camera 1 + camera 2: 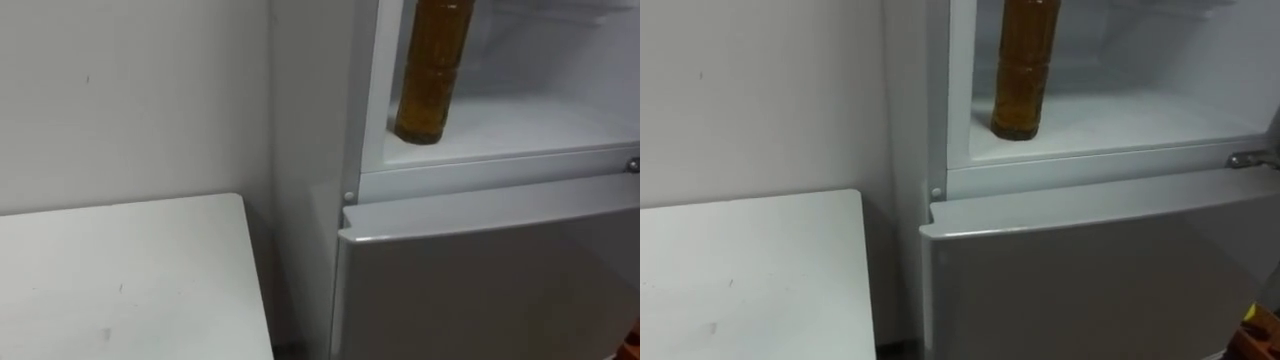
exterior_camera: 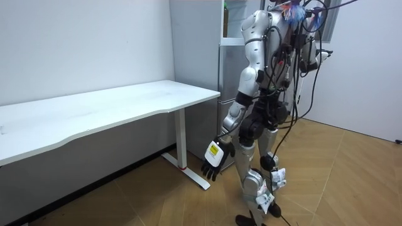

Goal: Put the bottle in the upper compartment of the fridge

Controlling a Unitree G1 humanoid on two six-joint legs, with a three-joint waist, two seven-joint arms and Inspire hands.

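Left hand [image 2: 215,157] hangs low beside the robot's thigh in the room view. Its fingers [image 2: 209,171] point at the floor, loose and slightly bent, holding nothing.

The robot stands upright facing the fridge [image 2: 230,59], close in front of it, just past the end of the worktop [image 2: 113,107], which is on its left.

Bottle [image 1: 432,70] is in the upper fridge compartment. It stands upright on the white shelf [image 1: 540,125], near the shelf's front left corner, close to the left inner wall. It holds amber liquid, the long axis is vertical, and the cap is cut off by the frame top. Nothing touches the bottle and it is not leaning.

Key relation: the bottle is well above and forward of the left hand, with the whole lower door [image 1: 480,280] between them in height. The lower door is closed. The upper compartment is open to view, and its door leaf can't be made out.

Worktop corner [image 1: 120,280] sits lower left in the eye view, bare, beside the fridge side with a narrow gap. Plain wall [image 1: 130,100] behind it.

Judgement: placement looks done, since the bottle is inside, stable and released. Probably all that's left is shutting the upper door. Main risk is a knock to the bottle, since it stands near the front edge.
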